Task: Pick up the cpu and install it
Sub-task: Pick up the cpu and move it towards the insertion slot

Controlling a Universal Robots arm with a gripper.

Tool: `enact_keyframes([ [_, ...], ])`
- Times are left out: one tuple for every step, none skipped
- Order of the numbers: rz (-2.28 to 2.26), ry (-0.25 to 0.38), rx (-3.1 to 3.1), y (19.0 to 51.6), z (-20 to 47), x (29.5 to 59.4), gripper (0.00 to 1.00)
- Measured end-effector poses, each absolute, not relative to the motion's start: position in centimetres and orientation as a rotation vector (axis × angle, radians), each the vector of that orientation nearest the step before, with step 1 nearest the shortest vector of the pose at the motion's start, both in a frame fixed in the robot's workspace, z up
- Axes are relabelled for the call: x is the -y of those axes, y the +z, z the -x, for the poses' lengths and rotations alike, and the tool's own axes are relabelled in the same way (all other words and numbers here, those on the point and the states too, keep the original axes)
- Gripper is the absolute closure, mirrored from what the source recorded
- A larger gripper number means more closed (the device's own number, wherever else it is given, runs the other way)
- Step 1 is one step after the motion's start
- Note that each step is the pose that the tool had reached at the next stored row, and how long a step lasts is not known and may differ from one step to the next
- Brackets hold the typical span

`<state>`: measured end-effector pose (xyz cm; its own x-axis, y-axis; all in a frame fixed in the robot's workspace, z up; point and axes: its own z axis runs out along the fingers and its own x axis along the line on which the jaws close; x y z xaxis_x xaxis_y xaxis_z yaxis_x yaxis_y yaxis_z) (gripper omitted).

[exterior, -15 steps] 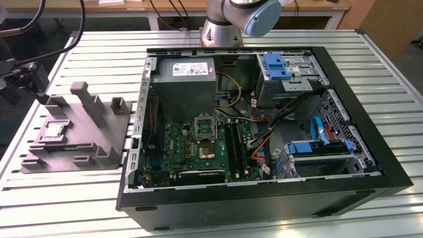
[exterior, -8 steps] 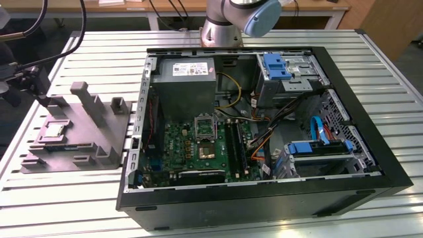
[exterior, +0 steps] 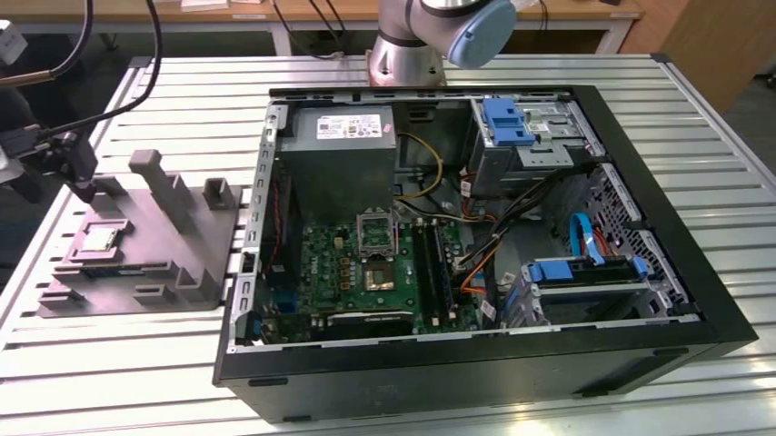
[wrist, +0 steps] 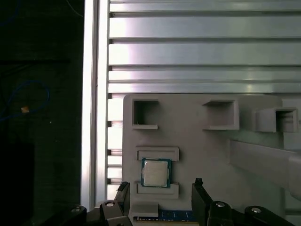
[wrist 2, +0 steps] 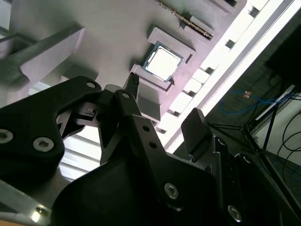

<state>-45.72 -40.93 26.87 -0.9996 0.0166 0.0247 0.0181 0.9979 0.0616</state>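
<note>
My gripper: spread, empty.
Small silver-grey square cpu: just beyond my fingertips, seated in the grey plastic block.
Care: I should centre squarely over it.

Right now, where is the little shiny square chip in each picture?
Exterior view: the cpu lies on the grey holder block at the exterior view's left, outside the computer case.
First wrist view: the cpu sits in its recess, just ahead of the open gripper.
Second wrist view: the cpu sits in that recess, beyond the gripper.
Shared landmark: the grey holder block around the chip.
</note>
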Motion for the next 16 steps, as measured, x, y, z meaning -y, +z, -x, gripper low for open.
enact_keyframes([
  [0.027,-0.097,3.116,26.7,45.7,40.9,0.37],
  [0.027,-0.097,3.116,26.5,45.7,40.9,0.37],
  [0.027,-0.097,3.116,26.3,45.8,40.9,0.37],
  [0.027,-0.097,3.116,26.1,45.8,40.9,0.37],
  [0.027,-0.097,3.116,26.0,45.8,40.9,0.37],
  [0.027,-0.097,3.116,25.8,45.8,40.9,0.37],
  [0.027,-0.097,3.116,25.6,45.8,40.9,0.37],
  [0.027,-0.097,3.116,25.5,45.8,40.9,0.37],
  [0.027,-0.097,3.116,25.3,45.8,40.9,0.37],
  [0.027,-0.097,3.116,25.2,45.8,40.9,0.37],
  [0.027,-0.097,3.116,25.1,45.8,41.0,0.37],
  [0.027,-0.097,3.116,25.0,45.8,41.0,0.37],
  [0.027,-0.097,3.116,24.9,45.8,41.0,0.37],
  [0.027,-0.097,3.116,24.9,45.8,41.0,0.37],
  [0.027,-0.097,3.116,24.9,45.8,41.0,0.37],
  [0.027,-0.097,3.116,24.9,45.8,41.0,0.37],
])
